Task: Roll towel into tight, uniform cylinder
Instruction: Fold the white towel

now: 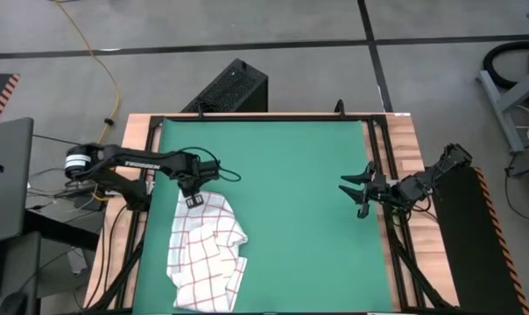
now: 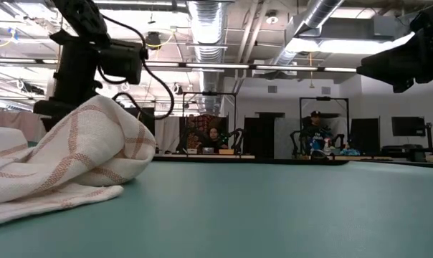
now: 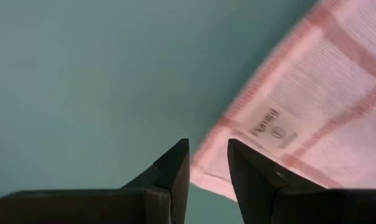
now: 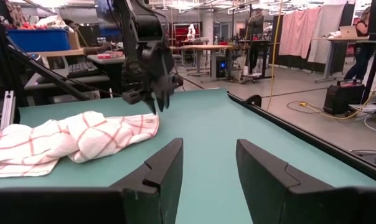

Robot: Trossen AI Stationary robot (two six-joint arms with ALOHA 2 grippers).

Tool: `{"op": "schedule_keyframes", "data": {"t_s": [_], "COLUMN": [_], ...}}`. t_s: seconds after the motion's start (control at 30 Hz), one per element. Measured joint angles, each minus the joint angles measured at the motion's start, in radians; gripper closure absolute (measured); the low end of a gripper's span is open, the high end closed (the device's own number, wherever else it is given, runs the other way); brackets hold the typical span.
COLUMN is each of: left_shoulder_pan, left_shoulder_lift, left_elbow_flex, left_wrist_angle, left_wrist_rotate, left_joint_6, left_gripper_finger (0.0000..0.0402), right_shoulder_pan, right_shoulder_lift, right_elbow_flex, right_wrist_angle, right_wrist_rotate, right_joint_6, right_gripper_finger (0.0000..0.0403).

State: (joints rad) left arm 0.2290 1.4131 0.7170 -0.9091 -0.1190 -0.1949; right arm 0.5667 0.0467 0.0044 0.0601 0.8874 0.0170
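The towel, white with red-brown checks, lies crumpled in a loose heap on the near left part of the green mat. Its far corner, which carries a small label, lies flat on the mat. My left gripper points down just over that corner, open by a narrow gap. In the left wrist view its fingers stand over the corner's edge, and in the right wrist view the tips hang slightly above the cloth. My right gripper waits open and level at the mat's right edge.
A black box stands beyond the table's far edge. Black frame rails run along the mat's sides on the wooden table. The middle and right of the mat are bare green. People sit at desks in the room behind.
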Motion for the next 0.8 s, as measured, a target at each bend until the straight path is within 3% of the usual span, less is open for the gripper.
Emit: {"op": "schedule_keyframes", "data": {"t_s": [0.5,0.57,0.7,0.8], "left_shoulder_pan": [-0.004,-0.004,-0.004,-0.009], "left_shoulder_lift": [0.086,0.102,0.121,0.119], "left_elbow_flex": [-0.022,-0.021,-0.018,-0.012], "left_wrist_angle": [0.048,0.048,0.048,0.042], "left_wrist_rotate": [0.087,0.11,0.134,0.137], "left_joint_6": [0.031,0.047,0.049,0.046], "left_gripper_finger": [0.0305,0.032,0.0387,0.0398], "right_shoulder_pan": [0.0,0.0,0.0,0.0], "right_shoulder_lift": [0.0,0.0,0.0,0.0], "right_elbow_flex": [0.0,0.0,0.0,0.0], "right_wrist_angle": [0.0,0.0,0.0,0.0], "right_wrist_rotate": [0.0,0.0,0.0,0.0], "right_joint_6": [0.0,0.0,0.001,0.001], "right_gripper_finger": [0.0234,0.0234,0.0234,0.0234]}}
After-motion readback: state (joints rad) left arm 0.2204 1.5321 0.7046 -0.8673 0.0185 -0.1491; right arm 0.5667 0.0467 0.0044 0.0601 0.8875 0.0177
